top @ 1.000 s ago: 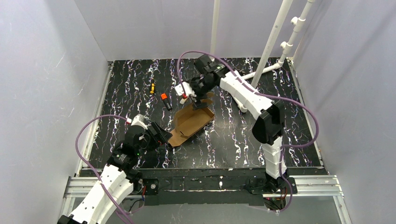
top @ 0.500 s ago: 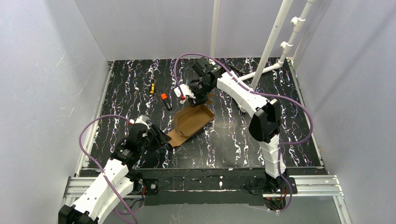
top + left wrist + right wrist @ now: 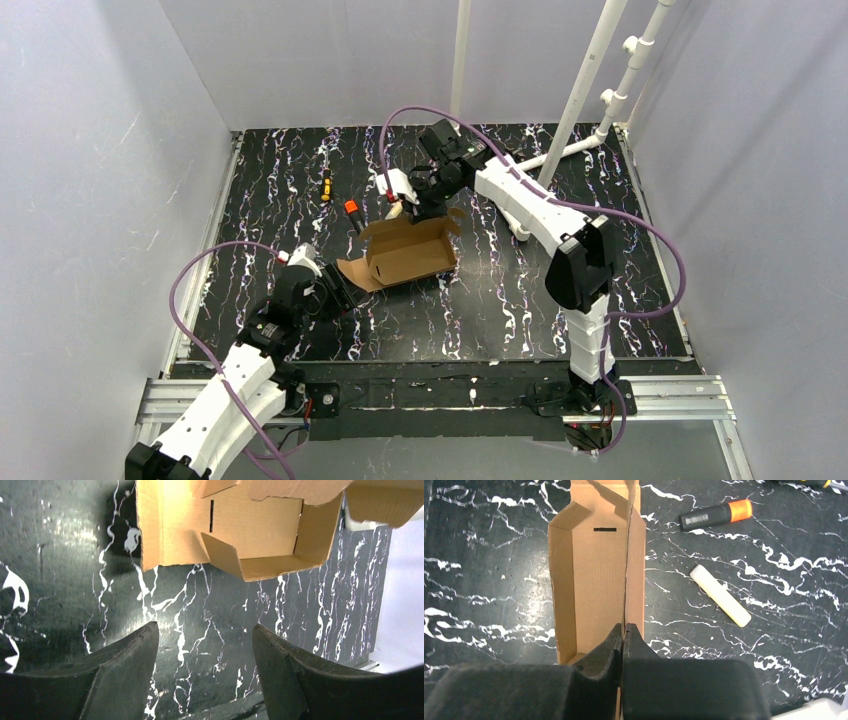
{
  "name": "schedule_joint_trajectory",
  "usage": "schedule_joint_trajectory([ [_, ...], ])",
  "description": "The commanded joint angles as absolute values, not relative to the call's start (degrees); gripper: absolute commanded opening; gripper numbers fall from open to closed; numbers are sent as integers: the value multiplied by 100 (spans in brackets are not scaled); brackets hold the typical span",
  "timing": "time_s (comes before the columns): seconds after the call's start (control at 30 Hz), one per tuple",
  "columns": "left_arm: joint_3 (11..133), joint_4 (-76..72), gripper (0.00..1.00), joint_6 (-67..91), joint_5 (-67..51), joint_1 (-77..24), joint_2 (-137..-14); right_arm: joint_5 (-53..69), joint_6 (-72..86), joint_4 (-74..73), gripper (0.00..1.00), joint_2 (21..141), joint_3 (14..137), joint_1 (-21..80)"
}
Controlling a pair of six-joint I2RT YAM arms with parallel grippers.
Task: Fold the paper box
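As R jaws clamp paper box (image 3: 589, 580), L jaws near.

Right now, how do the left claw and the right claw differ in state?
The left claw is open and holds nothing; the right claw is shut on a wall of the paper box. The left claw sits short of the box, apart from it; the right claw touches it. Both point toward the box.

Even, soft-shadowed overhead light; in the left wrist view glare whitens the paper box (image 3: 175, 515) and table (image 3: 65, 535).
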State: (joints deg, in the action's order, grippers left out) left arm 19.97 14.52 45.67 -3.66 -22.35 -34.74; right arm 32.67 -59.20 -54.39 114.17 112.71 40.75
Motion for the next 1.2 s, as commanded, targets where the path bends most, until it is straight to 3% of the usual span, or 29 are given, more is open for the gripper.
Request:
schedule_joint_trajectory([
  [0.0, 2073, 783, 68, 4130, -267, -2215, -3392, 3195, -4823, -4678, 1, 10873, 10679, 4045],
  [0.1, 2134, -101, 67, 3721, -447, -2216, -3543, 3198, -4413, -4333, 1, 10689, 10287, 4030],
  [0.2, 2337, -513, 57, 3347, -444, -2210, -3885, 3311, -3905, -4027, 1, 10583, 9977, 3902],
  [0.47, 2596, -1416, 44, 1853, -1016, -2198, -4889, 3841, -2939, -3393, 1, 10517, 9468, 3257],
  [0.67, 2907, -2028, 44, 2075, -1091, -2128, -5727, 3815, -2443, -3257, 2, 10799, 9857, 3024],
  [0.73, 2899, -2321, 53, 2593, -1244, -2127, -5987, 4044, -2324, -3362, 1, 10914, 10049, 2954],
  [0.87, 2804, -2552, 61, 3785, -1027, -2129, -6472, 4359, -2126, -3407, 1, 10879, 10114, 2927],
  [0.93, 2758, -2532, 75, 4291, -808, -2125, -6571, 4379, -2046, -3345, 1, 10792, 10033, 2927],
  [1.1, 2361, -2493, 86, 5105, -687, -2136, -6176, 4323, -2026, -3317, 1, 10668, 9851, 2927],
  [1.13, 2295, -2415, 95, 5136, -576, -2136, -5998, 4347, -2022, -3307, 1, 10672, 9818, 2934],
  [1.17, 2271, -2262, 98, 5124, -460, -2136, -5832, 4373, -2029, -3315, 1, 10684, 9802, 2942],
])
